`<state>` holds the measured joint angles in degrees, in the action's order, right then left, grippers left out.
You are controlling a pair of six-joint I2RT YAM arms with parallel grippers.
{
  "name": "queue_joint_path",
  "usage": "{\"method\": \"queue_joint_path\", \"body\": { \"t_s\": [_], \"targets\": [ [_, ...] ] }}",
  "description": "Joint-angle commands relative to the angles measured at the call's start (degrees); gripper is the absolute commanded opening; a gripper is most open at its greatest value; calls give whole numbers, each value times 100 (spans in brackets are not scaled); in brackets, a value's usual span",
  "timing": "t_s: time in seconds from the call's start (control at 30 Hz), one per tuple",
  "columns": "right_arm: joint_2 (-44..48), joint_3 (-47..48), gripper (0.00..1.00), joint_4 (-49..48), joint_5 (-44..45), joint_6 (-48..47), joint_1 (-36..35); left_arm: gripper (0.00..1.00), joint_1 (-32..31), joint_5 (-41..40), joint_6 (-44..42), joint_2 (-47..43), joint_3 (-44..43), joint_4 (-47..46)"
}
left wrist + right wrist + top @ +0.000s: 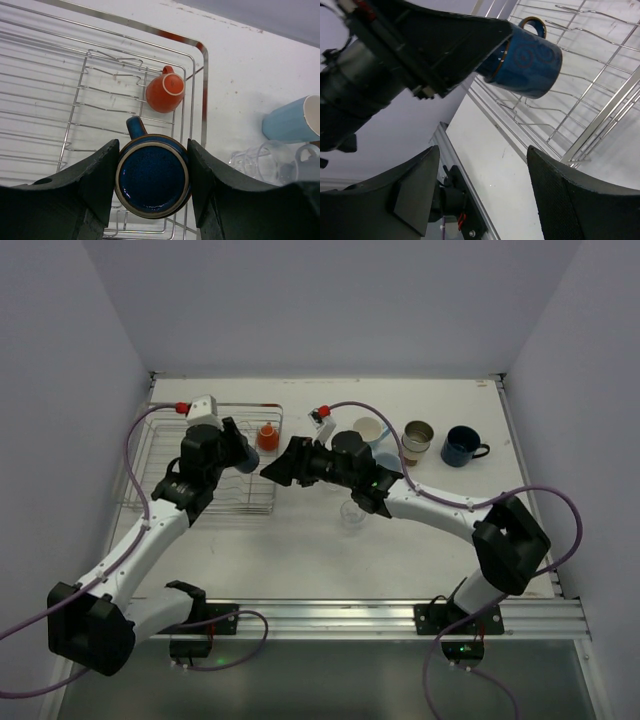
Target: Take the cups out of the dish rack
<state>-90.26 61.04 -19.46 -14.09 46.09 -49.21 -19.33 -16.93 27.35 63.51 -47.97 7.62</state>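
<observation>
The left tool (152, 150) was clamped on a dark blue mug (152, 182), one finger pressed against each side of its wall. The mug's open mouth was turned back toward the wrist camera and its handle pointed away. The mug hung over the near right part of the dish rack (150, 455), and from the right wrist view it seemed lifted clear of the wires (tipped sideways, base pointing away from the arm that held it). An orange mug (166, 92) sat inside the rack close to its right wall, its pale-ringed base turned toward the left wrist camera. The right tool (482, 150) hovered just beside the rack's right edge, facing the held mug, its fingers spread apart and gripping nothing. On the tabletop (300, 540) to the right of the rack sat a cluster of cups: a light blue cup (372, 430), a white cup (350, 443), a metallic tumbler (417, 440) and, furthest right, a navy mug (462, 446). A clear glass (352, 512) stood nearer the arms, partly hidden by the right arm.
</observation>
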Motion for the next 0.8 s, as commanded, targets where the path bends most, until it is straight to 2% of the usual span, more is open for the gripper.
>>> {"method": "queue_joint_path", "body": {
  "t_s": [0.0,0.13,0.2,0.37,0.5,0.77],
  "targets": [
    [-229,260,73,-786,-261,418,78,0,79,365,244,-356,-29,-243],
    [-317,102,72,-1329,-357,690,262,0,88,638,410,-655,-64,-173],
    [-378,93,72,-1524,-689,744,386,0,88,909,507,-830,-46,-155],
    [-607,163,77,-1964,-1315,831,456,0,88,1665,1104,-1190,252,-488],
    [-572,14,80,-2149,-1342,928,456,0,88,2026,1368,-1376,437,-778],
    [-204,-531,80,-2633,-1132,1096,448,0,88,2106,1457,-1482,463,-946]
  ]
}}
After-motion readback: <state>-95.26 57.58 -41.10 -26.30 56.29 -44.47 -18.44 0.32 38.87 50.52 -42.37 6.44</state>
